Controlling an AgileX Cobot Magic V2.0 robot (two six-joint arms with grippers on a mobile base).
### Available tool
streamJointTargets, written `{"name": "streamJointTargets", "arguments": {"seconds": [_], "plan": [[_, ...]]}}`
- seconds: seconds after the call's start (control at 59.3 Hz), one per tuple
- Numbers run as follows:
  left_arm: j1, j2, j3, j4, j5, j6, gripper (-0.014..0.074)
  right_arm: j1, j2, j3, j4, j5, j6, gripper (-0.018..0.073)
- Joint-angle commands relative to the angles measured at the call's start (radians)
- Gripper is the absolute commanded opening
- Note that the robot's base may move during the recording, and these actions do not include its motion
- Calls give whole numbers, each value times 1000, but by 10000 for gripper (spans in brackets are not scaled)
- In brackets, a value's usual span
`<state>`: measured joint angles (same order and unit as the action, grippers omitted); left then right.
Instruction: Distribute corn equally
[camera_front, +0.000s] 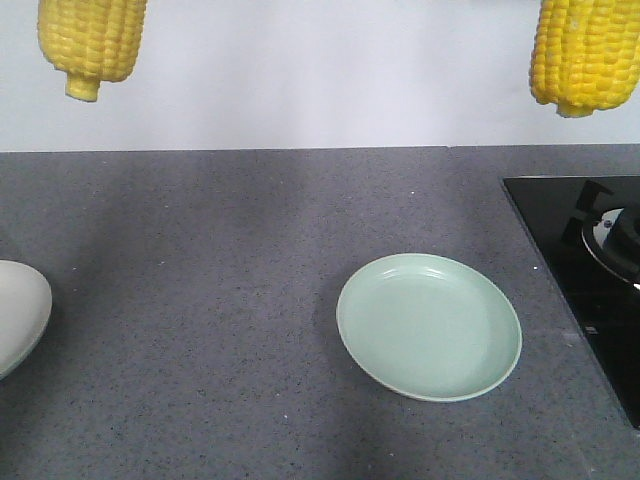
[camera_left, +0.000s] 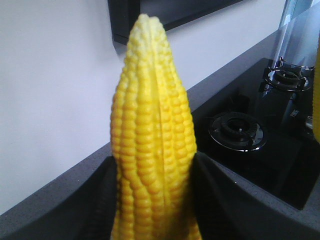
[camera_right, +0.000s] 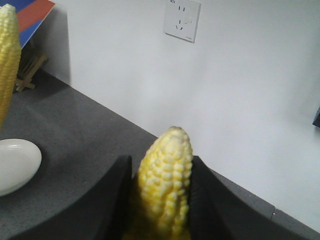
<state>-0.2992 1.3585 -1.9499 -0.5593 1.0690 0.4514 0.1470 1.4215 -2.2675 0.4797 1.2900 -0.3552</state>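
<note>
While left gripper (camera_left: 152, 172) and right gripper (camera_right: 161, 167) pinch knobbly corn (camera_left: 150, 110), the round plate (camera_front: 430, 328) gleams.

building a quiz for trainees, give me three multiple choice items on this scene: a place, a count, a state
1. The green plate lies: A between the white plate and the hob; B on the hob; C against the wall.
2. Visible corn cobs: A one; B four; C two.
3. The left claw is: A open; B shut on a corn cob; C resting on the counter.
Answers: 1 A, the front view shows it between them. 2 C, one hangs at each top corner. 3 B, the left wrist view shows it clamping the cob.
</note>
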Motion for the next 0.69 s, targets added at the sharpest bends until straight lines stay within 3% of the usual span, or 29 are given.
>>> {"name": "streamJointTargets", "arguments": {"seconds": [0.0,0.675], "plan": [[0,-26,-24,-34,-63,-9,-8,-7,-17,-16,19,-5,-7,-6],[0,-26,-24,-34,-63,-9,-8,-7,-17,-16,19,-5,-7,-6]]}}
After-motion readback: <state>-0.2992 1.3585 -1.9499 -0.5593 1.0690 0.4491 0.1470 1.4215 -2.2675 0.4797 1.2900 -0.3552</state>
